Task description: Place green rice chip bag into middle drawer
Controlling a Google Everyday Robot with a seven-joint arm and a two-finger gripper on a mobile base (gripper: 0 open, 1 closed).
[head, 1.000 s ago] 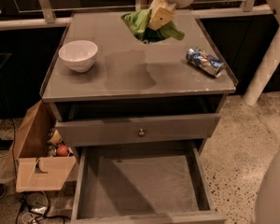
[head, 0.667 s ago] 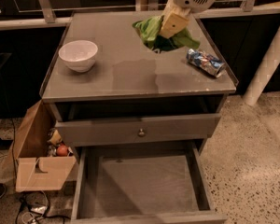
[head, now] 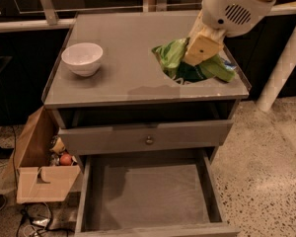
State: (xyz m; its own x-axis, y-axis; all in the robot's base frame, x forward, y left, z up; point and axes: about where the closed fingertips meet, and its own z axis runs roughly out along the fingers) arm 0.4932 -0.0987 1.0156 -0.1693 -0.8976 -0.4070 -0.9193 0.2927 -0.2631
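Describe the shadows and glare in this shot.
Camera view: dim, warm light, no strong glare; the gripper, over the right of the cabinet top, holds the green rice chip bag, dark shadow beneath it; the middle drawer is shaded along its left.

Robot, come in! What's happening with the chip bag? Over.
Gripper shut on bag, above the tabletop's right side. Drawer open below, floor bare. Bowl far left, not in the way.

Dim, warm overhead light; the end effector (head: 196, 56), holding the green rice chip bag (head: 168, 57) over the desk (head: 113, 78), casts a dark shadow beneath it.
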